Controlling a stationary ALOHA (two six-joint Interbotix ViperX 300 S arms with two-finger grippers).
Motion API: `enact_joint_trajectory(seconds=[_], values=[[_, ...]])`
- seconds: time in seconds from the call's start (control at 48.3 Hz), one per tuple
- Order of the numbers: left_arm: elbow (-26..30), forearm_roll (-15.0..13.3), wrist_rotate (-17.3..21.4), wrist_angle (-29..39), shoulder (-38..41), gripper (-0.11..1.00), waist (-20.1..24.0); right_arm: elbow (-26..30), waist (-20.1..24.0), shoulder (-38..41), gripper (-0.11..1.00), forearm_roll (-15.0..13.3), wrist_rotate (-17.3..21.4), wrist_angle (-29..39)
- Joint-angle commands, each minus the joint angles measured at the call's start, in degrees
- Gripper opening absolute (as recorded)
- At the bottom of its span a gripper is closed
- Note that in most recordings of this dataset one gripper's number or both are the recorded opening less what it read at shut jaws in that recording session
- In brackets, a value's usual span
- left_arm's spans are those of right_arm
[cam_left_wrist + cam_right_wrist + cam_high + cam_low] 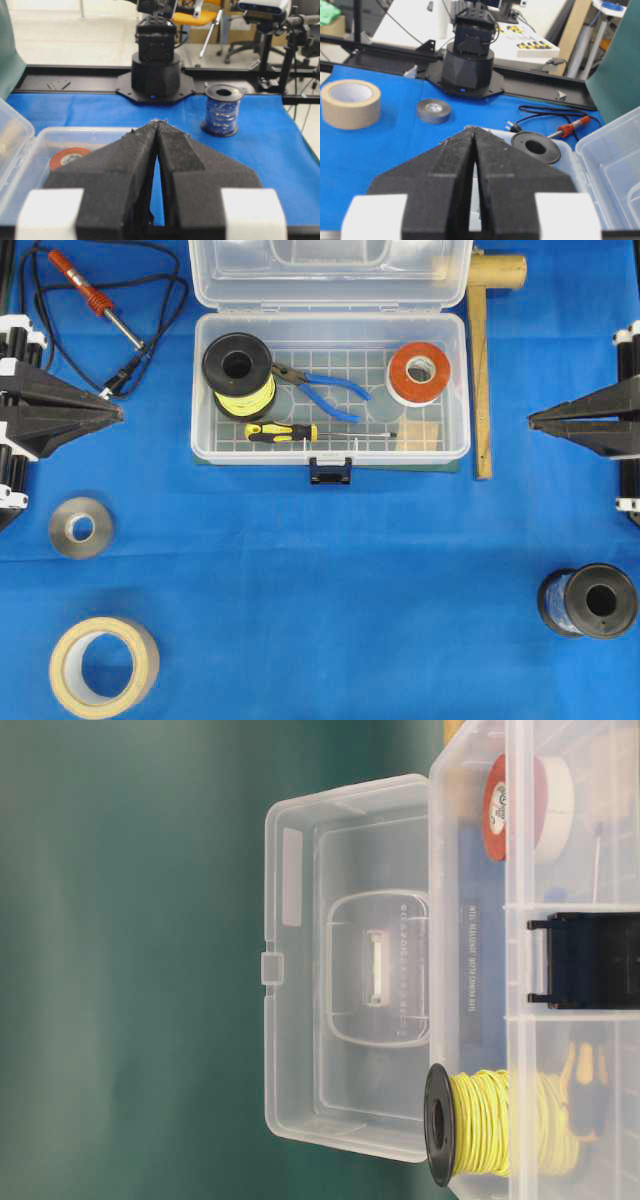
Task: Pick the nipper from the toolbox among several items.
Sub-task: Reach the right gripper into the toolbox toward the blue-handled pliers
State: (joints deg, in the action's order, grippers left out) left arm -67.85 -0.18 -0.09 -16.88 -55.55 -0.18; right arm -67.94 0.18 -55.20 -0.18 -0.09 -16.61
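Observation:
The clear toolbox stands open at the top middle, its lid folded back. Inside lies the nipper with blue handles, jaws pointing left toward a black spool of yellow wire. An orange-and-white tape roll, a yellow-black screwdriver and a small wooden block share the box. My left gripper is shut and empty at the left edge, well clear of the box. My right gripper is shut and empty at the right edge.
An orange-handled soldering iron with its black cord lies at the top left. A grey tape roll and a beige tape roll sit at the lower left. A dark blue wire spool lies lower right. A wooden mallet rests beside the box.

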Motion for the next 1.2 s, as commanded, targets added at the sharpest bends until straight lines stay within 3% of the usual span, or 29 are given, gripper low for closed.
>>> enact_joint_trajectory(seconds=[0.0,0.145,0.518,0.787,0.974,1.181], values=[[1.0,-1.8,-0.3,0.4,0.3,0.00,-0.8,1.8,-0.4,0.5,0.00,0.3,0.4,-0.4],[1.1,-1.8,0.2,0.4,0.4,0.00,-0.9,4.9,-2.5,4.1,0.00,0.4,0.6,1.7],[1.0,-1.8,0.4,0.6,0.0,0.00,-0.7,20.7,-12.7,25.3,0.03,0.4,0.8,18.8],[1.1,-1.8,0.3,0.6,-0.4,0.00,-0.2,34.0,-16.0,44.6,0.73,-0.2,0.4,30.0],[1.0,-1.8,-0.1,0.6,-0.4,0.00,-0.2,40.4,-16.9,55.7,0.62,-0.8,-0.1,32.6],[1.0,-1.8,-0.2,1.0,-0.4,0.00,-0.1,43.9,-16.9,65.3,0.62,-0.8,-0.1,32.5]])
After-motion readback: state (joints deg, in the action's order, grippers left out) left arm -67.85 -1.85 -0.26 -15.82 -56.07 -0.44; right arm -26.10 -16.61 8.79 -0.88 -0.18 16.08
